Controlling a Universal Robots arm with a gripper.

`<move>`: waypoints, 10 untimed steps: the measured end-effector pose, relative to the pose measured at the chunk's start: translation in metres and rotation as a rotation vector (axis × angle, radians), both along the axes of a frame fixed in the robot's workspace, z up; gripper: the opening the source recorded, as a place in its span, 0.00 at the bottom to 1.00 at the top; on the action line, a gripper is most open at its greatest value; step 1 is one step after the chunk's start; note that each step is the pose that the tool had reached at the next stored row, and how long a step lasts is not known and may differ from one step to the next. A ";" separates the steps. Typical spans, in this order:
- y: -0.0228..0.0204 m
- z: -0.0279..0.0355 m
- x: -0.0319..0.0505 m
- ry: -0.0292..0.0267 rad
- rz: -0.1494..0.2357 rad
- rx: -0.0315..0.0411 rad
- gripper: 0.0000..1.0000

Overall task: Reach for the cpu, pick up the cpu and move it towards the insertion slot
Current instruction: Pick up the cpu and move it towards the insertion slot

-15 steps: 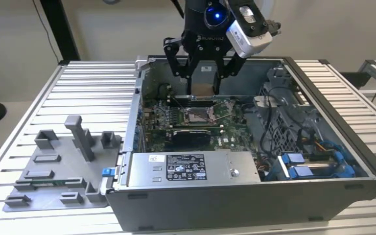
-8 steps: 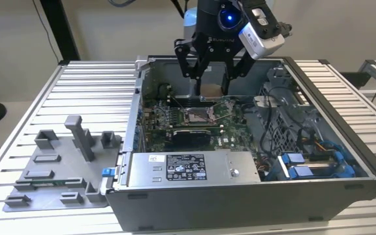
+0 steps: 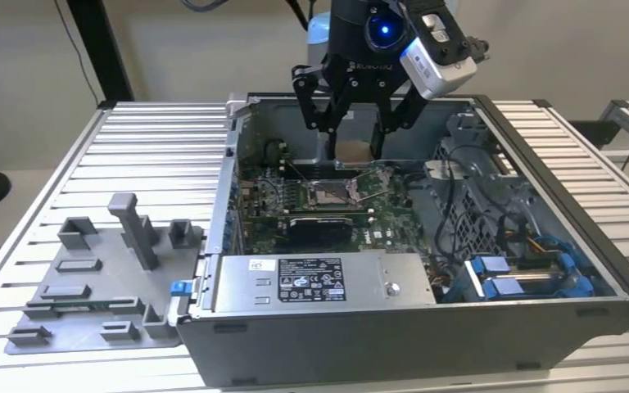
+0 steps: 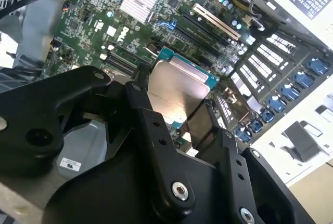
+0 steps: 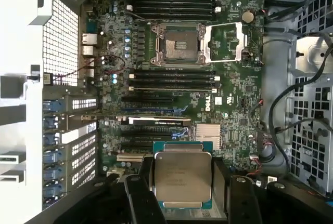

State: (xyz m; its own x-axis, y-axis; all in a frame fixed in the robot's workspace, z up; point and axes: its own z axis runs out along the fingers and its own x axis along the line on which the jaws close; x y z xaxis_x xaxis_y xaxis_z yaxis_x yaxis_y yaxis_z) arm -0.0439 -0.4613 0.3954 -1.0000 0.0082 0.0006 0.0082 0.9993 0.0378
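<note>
CPU lifted, carried over the open case.

My gripper point(image 5: 182, 182) pinches the one cpu point(image 5: 181, 176) by its edges, above the motherboard point(image 5: 234, 104) and short of the single insertion slot point(image 5: 179, 44), whose frame stands open; reaching and picking up look done, the approach partly left.

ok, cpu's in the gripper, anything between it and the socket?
Only parts on the board. The gripper holds the cpu above the motherboard, inside the case. In the first wrist view the insertion slot lies open, its metal frame flipped aside, with only memory slots, card slots and an installed graphics card on the board between them.
</note>
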 end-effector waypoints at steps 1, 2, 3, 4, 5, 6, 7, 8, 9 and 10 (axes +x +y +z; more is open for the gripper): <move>0.0000 0.0000 0.0000 0.0000 0.000 -0.0001 0.00; 0.0000 0.0000 0.0000 0.0000 0.000 0.0000 0.00; 0.0001 0.0000 0.0000 0.0000 0.000 0.0001 0.00; 0.0005 0.0000 0.0001 0.0000 0.000 0.0000 0.00; 0.0010 -0.0001 0.0001 0.0000 0.000 -0.0001 0.00; 0.0017 -0.0001 0.0000 0.0000 0.000 -0.0001 0.00; 0.0026 -0.0002 0.0000 0.0000 0.000 0.0000 0.00; 0.0038 -0.0003 0.0000 0.0000 0.000 -0.0001 0.00; 0.0053 -0.0004 0.0000 0.0000 0.000 -0.0001 0.00; 0.0071 -0.0006 0.0000 0.0000 0.000 0.0000 0.00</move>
